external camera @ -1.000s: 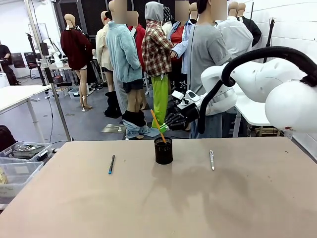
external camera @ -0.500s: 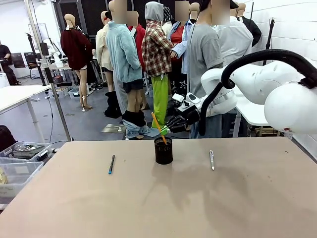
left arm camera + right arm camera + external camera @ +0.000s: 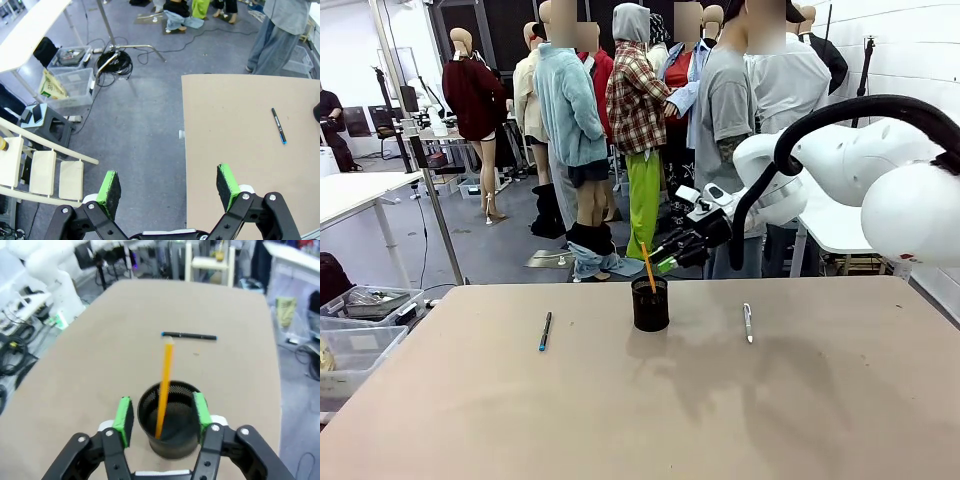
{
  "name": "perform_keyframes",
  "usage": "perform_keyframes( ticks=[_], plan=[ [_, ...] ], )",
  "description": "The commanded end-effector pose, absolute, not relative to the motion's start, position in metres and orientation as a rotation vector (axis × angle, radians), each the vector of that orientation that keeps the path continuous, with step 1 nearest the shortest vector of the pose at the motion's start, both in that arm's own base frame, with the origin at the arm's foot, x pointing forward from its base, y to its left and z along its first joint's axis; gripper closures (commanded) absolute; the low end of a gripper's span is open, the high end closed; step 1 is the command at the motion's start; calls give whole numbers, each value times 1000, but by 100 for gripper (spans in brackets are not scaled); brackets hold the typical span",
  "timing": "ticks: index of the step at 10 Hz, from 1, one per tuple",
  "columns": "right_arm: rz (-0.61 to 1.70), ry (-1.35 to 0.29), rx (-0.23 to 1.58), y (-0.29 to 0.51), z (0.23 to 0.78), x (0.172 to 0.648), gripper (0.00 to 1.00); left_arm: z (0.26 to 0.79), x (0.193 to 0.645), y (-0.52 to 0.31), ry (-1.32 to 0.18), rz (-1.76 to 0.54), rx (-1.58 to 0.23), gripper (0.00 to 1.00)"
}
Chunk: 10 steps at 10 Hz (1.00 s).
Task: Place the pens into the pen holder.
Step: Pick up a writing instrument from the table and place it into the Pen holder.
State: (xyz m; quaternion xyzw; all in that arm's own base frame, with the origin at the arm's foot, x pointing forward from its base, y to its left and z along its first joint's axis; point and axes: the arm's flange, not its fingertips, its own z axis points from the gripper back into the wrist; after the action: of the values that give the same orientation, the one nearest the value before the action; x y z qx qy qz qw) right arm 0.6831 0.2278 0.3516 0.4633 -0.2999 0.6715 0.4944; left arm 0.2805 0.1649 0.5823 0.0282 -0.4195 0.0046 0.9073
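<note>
Now the right fingers (image 3: 124, 420) have released the orange pen (image 3: 647, 265) into the holder (image 3: 650, 305); left fingers (image 3: 227, 180) gape empty, dark pen (image 3: 544, 331) and white pen (image 3: 747, 323) await on the surface (image 3: 620, 420).

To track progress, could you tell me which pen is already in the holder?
The orange pen: it leans upright in the pen holder; the dark pen and white pen lie on the table.

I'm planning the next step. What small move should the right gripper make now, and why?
Probably lift the right gripper clear of the black mesh pen holder. Its jaws stand open, and the orange pencil leans inside the holder, untouched. The white-silver pen lying on the table looks like the nearest next pick.
</note>
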Motion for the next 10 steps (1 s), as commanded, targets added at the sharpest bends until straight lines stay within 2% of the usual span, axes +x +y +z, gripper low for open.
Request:
perform_keyframes(
  ticks=[1, 2, 4, 7, 10],
  plan=[
    [1559, -718, 984, 182, 379, 652, 35, 583, 282, 165, -876, 22, 54, 0],
    [1537, -751, 940, 168, 387, 648, 35, 583, 282, 165, -876, 22, 54, 0],
    [1460, -691, 818, 135, 402, 631, 35, 583, 282, 165, -876, 22, 54, 0],
    [1176, -467, 468, 84, 442, 587, 35, 583, 282, 165, -876, 22, 54, 0],
    [970, -271, 300, 69, 463, 568, 35, 583, 282, 165, -876, 22, 54, 0]
  ],
)
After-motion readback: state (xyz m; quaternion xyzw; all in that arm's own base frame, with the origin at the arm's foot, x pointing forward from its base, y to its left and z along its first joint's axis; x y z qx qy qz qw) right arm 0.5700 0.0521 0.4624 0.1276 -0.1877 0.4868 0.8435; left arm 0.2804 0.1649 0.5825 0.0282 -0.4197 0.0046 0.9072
